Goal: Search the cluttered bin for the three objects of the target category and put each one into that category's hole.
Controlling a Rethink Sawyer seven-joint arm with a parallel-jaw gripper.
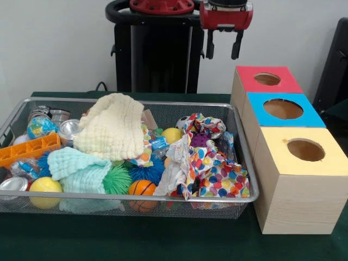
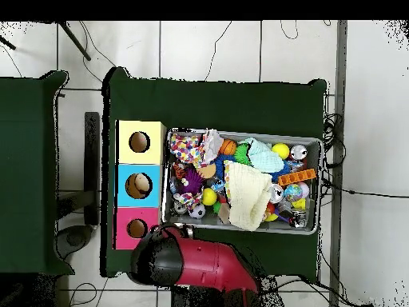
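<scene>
The wire-mesh bin sits on the green table, full of mixed items; it also shows in the overhead view. One blue and white packet lies mid-bin beside the cream cloth. Another packet lies at the left end by a can. A clear crinkly packet rests against the right wall. My gripper hangs open and empty, high above the table's far edge, behind the bin's far right corner and beside the red-topped box. In the overhead view the red arm hides the gripper.
Three wooden boxes with round holes stand right of the bin: red top, blue top and yellow top. In the bin lie a cream cloth, mint cloth, polka-dot cloth, balls, cans and an orange tray.
</scene>
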